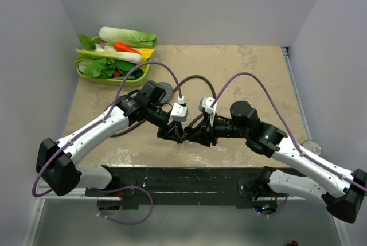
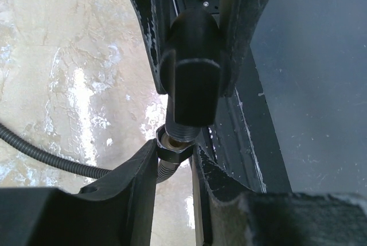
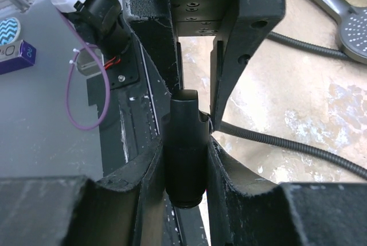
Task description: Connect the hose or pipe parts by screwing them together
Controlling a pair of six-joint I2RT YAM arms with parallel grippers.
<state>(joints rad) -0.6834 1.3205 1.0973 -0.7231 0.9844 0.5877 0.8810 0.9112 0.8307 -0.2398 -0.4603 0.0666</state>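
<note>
The table [image 1: 258, 74] shows bare top toward its right edge. Both arms [image 1: 103, 123] bend inward, meeting over its near middle. A vegetable basket [image 1: 123, 81] sits at its far-left corner, with the shower head [image 3: 354, 28] just nearer. The right gripper [image 3: 186, 160] clamps a dark threaded fitting [image 3: 186, 134]; the left gripper [image 2: 175, 157] clamps the hose nut [image 2: 172, 147] against it.
</note>
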